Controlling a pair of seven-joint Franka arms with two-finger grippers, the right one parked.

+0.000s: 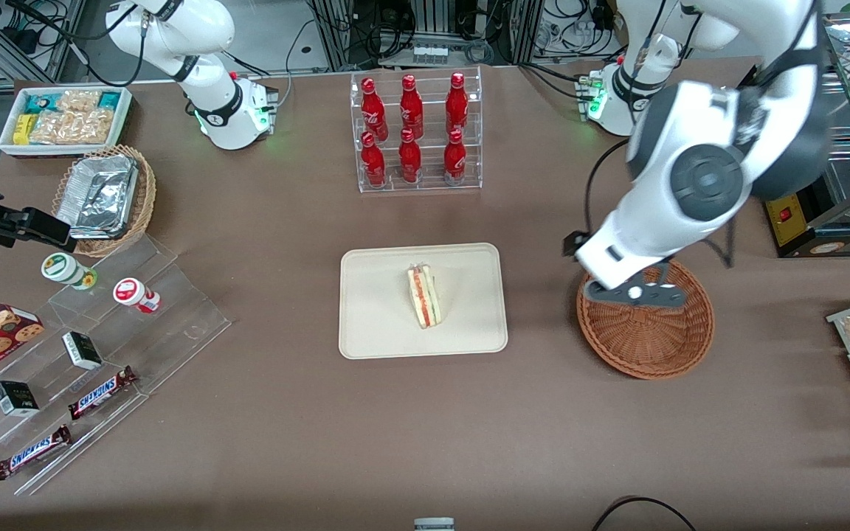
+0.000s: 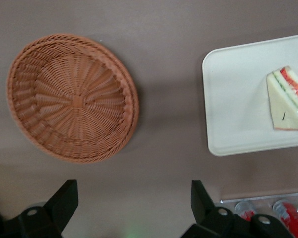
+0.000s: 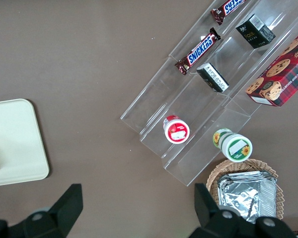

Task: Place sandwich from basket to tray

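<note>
One small three-sided sandwich of pale bread in clear wrap, with red, orange and green stripes along its edge, lies on the flat cream tray with rounded corners. It sits near the middle of the tray. The tray rests on the brown bench, nearer the front camera than the clear rack of six red bottles.

The round reddish-brown woven basket stands on the bench beside the tray, toward the working arm's end. The two are apart, with bare bench between them. Nothing lies in the basket.

The left arm's end effector hangs above the basket's rim, on the part farther from the front camera. In the front view the white arm covers most of it, so only a dark grey part shows. The left wrist view shows more: two black fingers spread wide apart with nothing between them. The end effector is released and holds nothing. That same view looks straight down into the basket and shows its bare woven floor, which the front view partly hides. It also shows a corner of the tray with the sandwich on it.

The right wrist view shows only an edge of the tray, plus a clear stepped stand with chocolate bars and small pots. The basket does not show there.
</note>
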